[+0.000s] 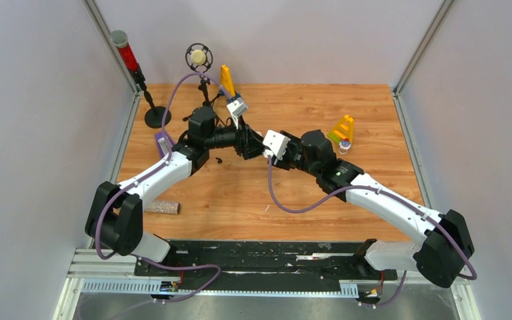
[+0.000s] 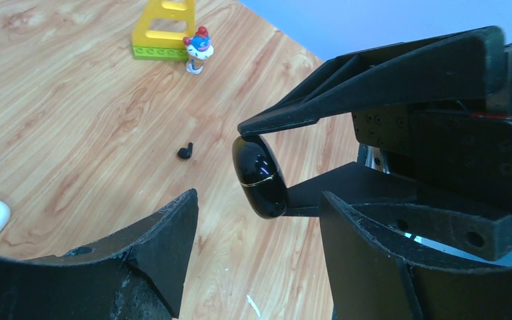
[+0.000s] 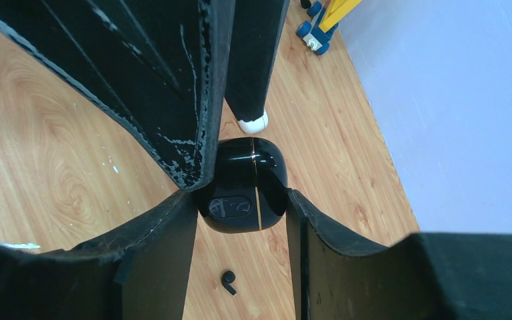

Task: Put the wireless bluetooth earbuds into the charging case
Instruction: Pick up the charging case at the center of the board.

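Your right hand [image 3: 242, 200] grips the closed black charging case [image 3: 247, 173]. Your left hand [image 2: 257, 200] is open, jaws apart just beside the case. One black earbud [image 2: 185, 152] lies loose on the tabletop [image 2: 73, 100] nearby.

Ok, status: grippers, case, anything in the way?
Right gripper shut on black charging case, lid looks closed. Left gripper open, fingers at the case. One black earbud loose on table, nothing blocking it.
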Available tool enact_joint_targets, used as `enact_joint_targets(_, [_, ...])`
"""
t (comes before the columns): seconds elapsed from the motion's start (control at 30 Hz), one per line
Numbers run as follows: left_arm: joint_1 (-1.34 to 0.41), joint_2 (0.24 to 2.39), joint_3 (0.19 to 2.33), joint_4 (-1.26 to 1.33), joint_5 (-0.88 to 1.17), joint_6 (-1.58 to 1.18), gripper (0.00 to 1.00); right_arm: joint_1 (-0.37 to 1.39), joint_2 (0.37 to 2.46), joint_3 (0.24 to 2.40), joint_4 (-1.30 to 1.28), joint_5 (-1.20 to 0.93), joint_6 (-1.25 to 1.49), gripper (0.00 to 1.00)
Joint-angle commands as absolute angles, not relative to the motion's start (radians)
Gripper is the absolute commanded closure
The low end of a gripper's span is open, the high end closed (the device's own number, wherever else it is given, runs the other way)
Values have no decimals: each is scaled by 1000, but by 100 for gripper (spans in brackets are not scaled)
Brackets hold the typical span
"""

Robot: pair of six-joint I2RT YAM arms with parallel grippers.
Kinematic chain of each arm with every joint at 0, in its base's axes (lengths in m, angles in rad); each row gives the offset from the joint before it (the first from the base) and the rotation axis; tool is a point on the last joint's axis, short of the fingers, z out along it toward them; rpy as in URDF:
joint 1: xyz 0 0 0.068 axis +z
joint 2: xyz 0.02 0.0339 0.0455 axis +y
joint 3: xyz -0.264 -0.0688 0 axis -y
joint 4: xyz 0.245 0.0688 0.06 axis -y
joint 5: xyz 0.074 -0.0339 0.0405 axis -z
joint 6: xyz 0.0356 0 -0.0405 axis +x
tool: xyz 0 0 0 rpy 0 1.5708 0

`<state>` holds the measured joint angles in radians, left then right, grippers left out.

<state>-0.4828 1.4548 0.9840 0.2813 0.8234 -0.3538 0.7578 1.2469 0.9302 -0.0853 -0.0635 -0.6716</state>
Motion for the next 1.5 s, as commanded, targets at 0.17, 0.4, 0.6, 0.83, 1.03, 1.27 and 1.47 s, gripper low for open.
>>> enact_joint_targets(0.17, [-501,1481,1007,290,844,-337,26,759,1211,962,-58,-111,-628,64])
enact_joint_targets(0.4, [-508,1487,1013,286,851,-332,35,779,1226,967,-60,-110,-632,64])
enact_joint_targets(0.6, [-516,1488,1012,279,861,-322,39,790,1237,975,-51,-79,-637,64])
enact_joint_targets(0.83, [-522,1494,1016,269,866,-314,40,797,1239,970,-35,-58,-647,64])
enact_joint_targets(1.03, [-524,1494,1018,260,855,-310,37,804,1248,968,-20,-20,-658,63])
enact_joint_targets(1.27, [-525,1497,1021,257,858,-313,50,805,1252,970,-9,0,-660,63])
enact_joint_targets(1.47, [-525,1499,1020,266,873,-320,56,808,1255,977,-9,44,-657,62])
